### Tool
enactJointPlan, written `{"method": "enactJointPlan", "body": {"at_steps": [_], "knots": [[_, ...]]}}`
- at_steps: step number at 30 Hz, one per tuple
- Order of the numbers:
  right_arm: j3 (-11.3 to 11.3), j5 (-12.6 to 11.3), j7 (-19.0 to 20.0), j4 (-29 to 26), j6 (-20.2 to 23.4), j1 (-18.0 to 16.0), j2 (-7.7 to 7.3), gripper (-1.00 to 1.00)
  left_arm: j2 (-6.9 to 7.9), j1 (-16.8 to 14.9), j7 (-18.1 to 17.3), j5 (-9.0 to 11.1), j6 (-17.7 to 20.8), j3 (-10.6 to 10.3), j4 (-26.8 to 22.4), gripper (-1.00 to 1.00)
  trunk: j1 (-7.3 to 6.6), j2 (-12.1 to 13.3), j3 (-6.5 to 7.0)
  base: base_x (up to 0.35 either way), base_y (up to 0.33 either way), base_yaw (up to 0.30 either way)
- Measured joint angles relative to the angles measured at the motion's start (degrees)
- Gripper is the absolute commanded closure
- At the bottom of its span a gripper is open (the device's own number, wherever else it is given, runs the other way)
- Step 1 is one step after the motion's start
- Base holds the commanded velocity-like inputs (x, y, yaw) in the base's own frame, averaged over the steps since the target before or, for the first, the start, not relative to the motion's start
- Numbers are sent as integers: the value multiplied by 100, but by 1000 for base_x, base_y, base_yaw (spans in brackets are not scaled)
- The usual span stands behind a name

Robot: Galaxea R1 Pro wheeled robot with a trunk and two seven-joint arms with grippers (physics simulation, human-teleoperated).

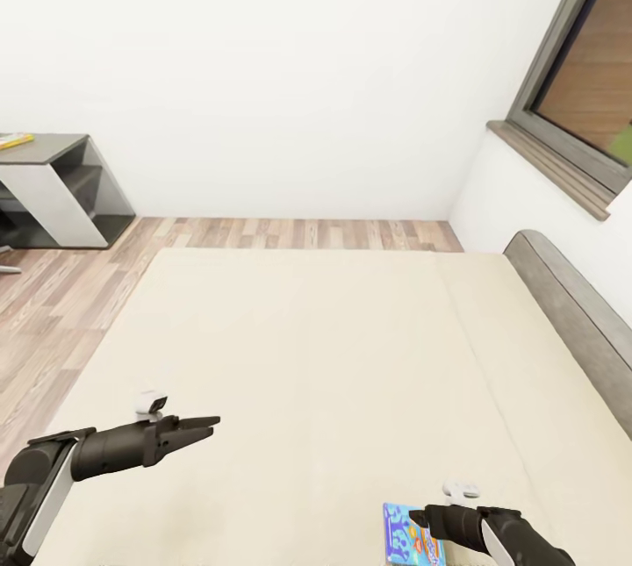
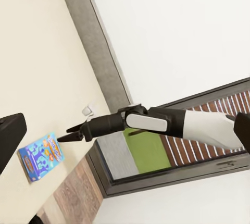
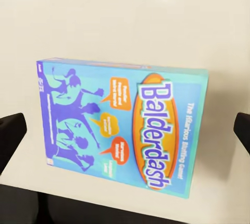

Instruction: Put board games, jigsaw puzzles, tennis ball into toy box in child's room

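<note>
From the head camera I see my left gripper (image 1: 209, 424) hanging over the near left part of the bed (image 1: 333, 355), its two dark fingers spread wide open, with nothing between them and nothing touching them. My right gripper (image 1: 420, 517) sits low at the near right, over the blue board game (image 1: 405, 536), which lies flat on the beige mattress with its far end just under the fingertips. In the right wrist camera that box (image 3: 122, 130) is face up, a blue lid with purple cartoon figures and the word "Balderdash" in an orange oval; my two finger pads show as dark shapes at either edge of the picture, spread wide, wider than the box, and clear of it, so I have no hold on it. In the left wrist camera I see my right arm reaching over the mattress, its fingers (image 2: 70, 133) looking close together from that side, with the blue box (image 2: 41, 156) lying just beside them on the bed; I cannot tell from there whether they touch it. The grey headboard (image 1: 570, 311) runs along the right side, under a window (image 1: 588, 83) with a dark frame. Far to the left, across the wooden floor (image 1: 61, 294), the dark grey wing of the table (image 1: 48, 149) carries a flat yellow thing (image 1: 13, 141), too small for me to tell what it is.
</note>
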Motion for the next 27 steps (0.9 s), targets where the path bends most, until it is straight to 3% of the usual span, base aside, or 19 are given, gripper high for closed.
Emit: {"method": "enactJointPlan", "body": {"at_steps": [21,27], "knots": [[-8,-8,-3,0,-22,0,1,-100,-4,0,54,-107,2,-8,1,-100,0,0,-191,0,0,0],[-9,-14,-1,0,-242,0,5,-100,-3,0,66,-113,0,-11,1,-100,0,0,-201,0,0,0]]}}
